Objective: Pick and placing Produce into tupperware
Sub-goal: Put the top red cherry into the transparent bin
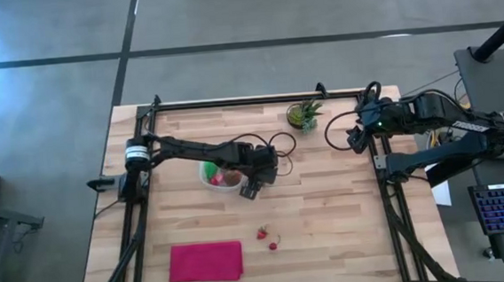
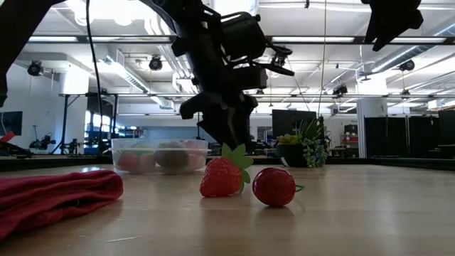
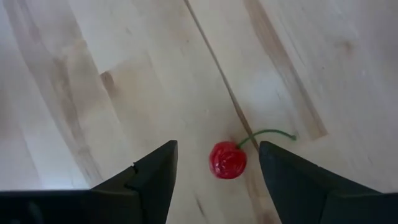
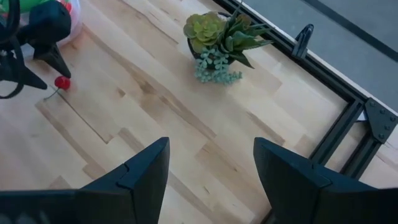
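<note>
My left gripper (image 3: 217, 146) is open and hovers over the table's middle (image 1: 250, 191), just right of the clear tupperware (image 1: 221, 175). The tupperware rests on the wood and holds green, pink and brown produce. A red cherry (image 3: 227, 160) with a green stem lies on the wood below and between the left fingers, untouched. The right wrist view shows it (image 4: 61, 82) beside that gripper's fingertips. A strawberry (image 1: 261, 234) and a cherry (image 1: 273, 243) lie nearer the near edge. My right gripper (image 4: 211, 142) is open and waits above the table's right side (image 1: 354, 141).
A spiky potted plant (image 1: 303, 114) stands near the far edge. A magenta cloth (image 1: 206, 261) lies flat at the near left. Black rails (image 1: 258, 99) frame the table. Bare wood stretches between the tupperware and the right arm.
</note>
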